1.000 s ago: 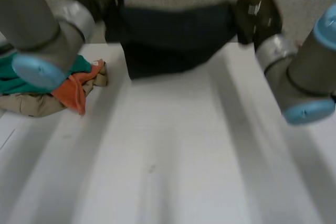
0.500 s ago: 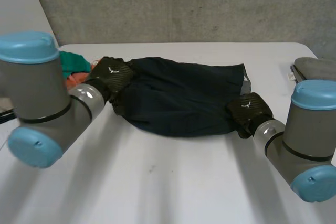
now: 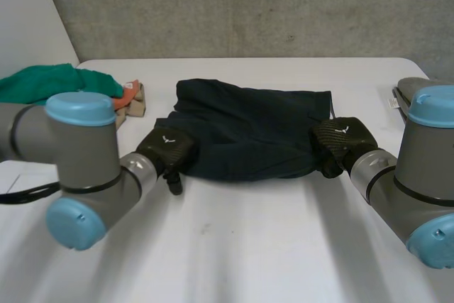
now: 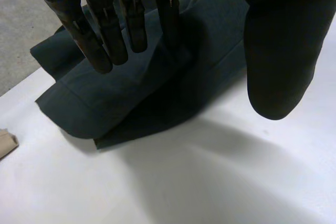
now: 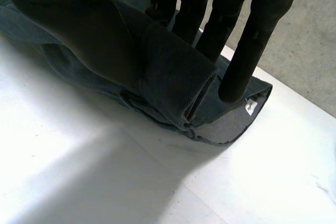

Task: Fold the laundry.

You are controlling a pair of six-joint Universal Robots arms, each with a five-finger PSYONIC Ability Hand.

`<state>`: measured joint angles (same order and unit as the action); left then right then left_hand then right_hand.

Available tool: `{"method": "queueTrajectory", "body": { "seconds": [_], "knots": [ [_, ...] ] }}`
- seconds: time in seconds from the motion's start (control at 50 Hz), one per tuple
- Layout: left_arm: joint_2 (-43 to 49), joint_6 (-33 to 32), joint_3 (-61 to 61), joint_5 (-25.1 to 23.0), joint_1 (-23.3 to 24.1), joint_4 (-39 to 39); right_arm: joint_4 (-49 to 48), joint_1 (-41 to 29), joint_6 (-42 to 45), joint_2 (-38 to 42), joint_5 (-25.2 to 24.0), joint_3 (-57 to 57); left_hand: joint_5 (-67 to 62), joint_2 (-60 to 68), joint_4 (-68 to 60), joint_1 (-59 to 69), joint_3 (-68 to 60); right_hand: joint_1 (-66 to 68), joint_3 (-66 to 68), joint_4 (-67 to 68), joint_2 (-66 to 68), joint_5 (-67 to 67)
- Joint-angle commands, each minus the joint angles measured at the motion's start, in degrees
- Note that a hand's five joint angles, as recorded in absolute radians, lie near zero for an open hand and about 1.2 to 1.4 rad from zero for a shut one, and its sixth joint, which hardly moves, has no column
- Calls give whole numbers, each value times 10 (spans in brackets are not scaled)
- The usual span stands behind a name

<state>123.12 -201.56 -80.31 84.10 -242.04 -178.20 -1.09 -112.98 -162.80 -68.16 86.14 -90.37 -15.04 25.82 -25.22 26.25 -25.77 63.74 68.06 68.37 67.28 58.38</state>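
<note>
A dark navy garment (image 3: 248,129) lies folded in the middle of the white table (image 3: 234,246). My left hand (image 3: 167,150) is at its front left corner, open. In the left wrist view its straight fingers (image 4: 105,35) hang over the garment (image 4: 89,103), with the thumb (image 4: 278,51) well apart and nothing between them. My right hand (image 3: 339,143) is at the garment's right front edge. In the right wrist view its thumb (image 5: 100,40) and fingers (image 5: 252,40) pinch a rolled fold of the garment (image 5: 173,77).
A pile of other laundry lies at the back left: a green cloth (image 3: 57,81), an orange one (image 3: 130,94) and a tan one (image 3: 136,108). A grey object (image 3: 418,90) sits at the table's right edge. Bare table runs along the front.
The garment, held up high a second ago, has come down flat on the table. My left hand has let go of it and drawn back to the front left corner.
</note>
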Motion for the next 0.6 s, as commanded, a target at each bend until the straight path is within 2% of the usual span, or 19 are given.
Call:
{"method": "queueTrajectory", "body": {
  "seconds": [0.02,0.14,0.26,0.3,0.34,0.38,0.4,0.52,0.6],
  "knots": [
    [81,-1,109,34,19,27,-1,5,2,-4,0,-2,-8,0,-6,-4,-1,163,119,116,127,116],
    [122,-9,170,70,35,42,-1,11,1,-9,-1,-2,-1,-6,0,-11,6,163,119,116,127,116],
    [164,-51,223,88,46,47,-1,16,1,-14,-3,-1,-40,32,-38,28,-33,163,119,116,127,116],
    [171,-59,232,93,49,47,-1,17,1,-14,-2,0,-109,101,-107,97,-101,163,119,116,127,116],
    [175,-71,238,99,53,48,-1,19,2,-13,-1,1,-236,229,-235,224,-229,163,119,116,127,116],
    [174,-74,240,103,55,48,-1,18,3,-11,0,0,-424,416,-422,412,-417,163,119,116,127,116],
    [166,-79,239,106,58,49,-1,19,4,-8,0,0,-548,541,-547,536,-541,163,119,116,127,116],
    [82,-81,181,136,57,72,12,23,41,-11,-4,4,-550,542,-548,538,-542,163,119,116,127,116],
    [-23,-103,91,153,59,122,69,26,141,-16,-17,9,-550,542,-548,538,-542,163,119,116,127,116]
  ]
}}
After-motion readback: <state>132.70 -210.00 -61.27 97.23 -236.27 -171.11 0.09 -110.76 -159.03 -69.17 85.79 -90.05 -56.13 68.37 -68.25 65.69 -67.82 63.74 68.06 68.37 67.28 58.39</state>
